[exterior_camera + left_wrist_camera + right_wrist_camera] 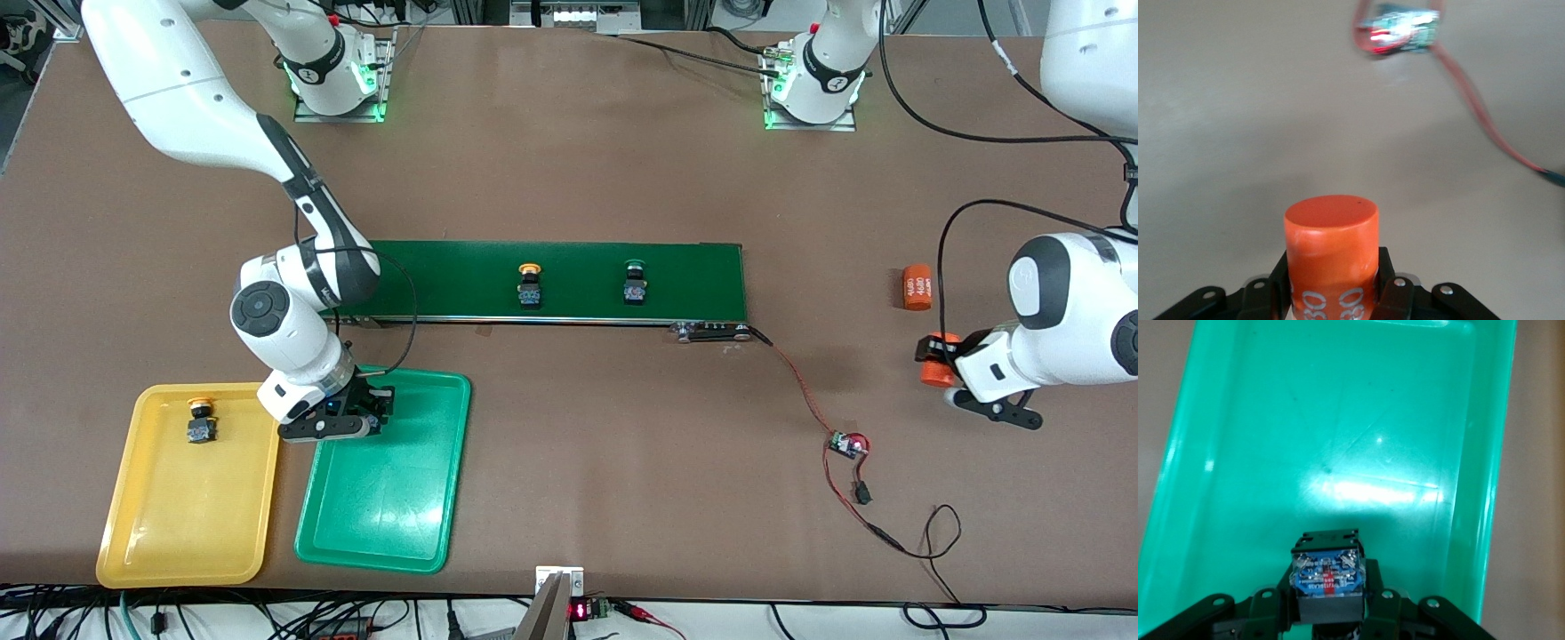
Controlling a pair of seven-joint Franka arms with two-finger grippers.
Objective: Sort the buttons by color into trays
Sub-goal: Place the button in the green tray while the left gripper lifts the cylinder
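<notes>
The right gripper [356,418] hung over the green tray [391,524], at the end of it nearest the belt, with its jaws pinched shut on a button [1327,577]. In the right wrist view only the blocky blue-and-black body showed between the fingers, terminals up. The cap was hidden, so its colour could not be told from that view, though the tray below suggested green.

The left gripper [956,373] was over bare table toward the left arm's end, jaws closed on an orange cylinder [1331,257]. A second orange cylinder [917,286] lay on the table nearby.

One yellow-capped button [201,420] sat in the yellow tray [160,533]. Two more stood on the green belt [444,284]: another yellow-capped button [530,286] and, beside it toward the left arm's end, a green-capped button [635,283].

These buttons looked small, light and rigid, hard plastic with metal contacts. The square body offered flat parallel faces, the sensible place to pinch. The rounded cap would likely slip. Being top-heavy on a narrow base, one would probably tip if dropped rather than set down low in the tray.
</notes>
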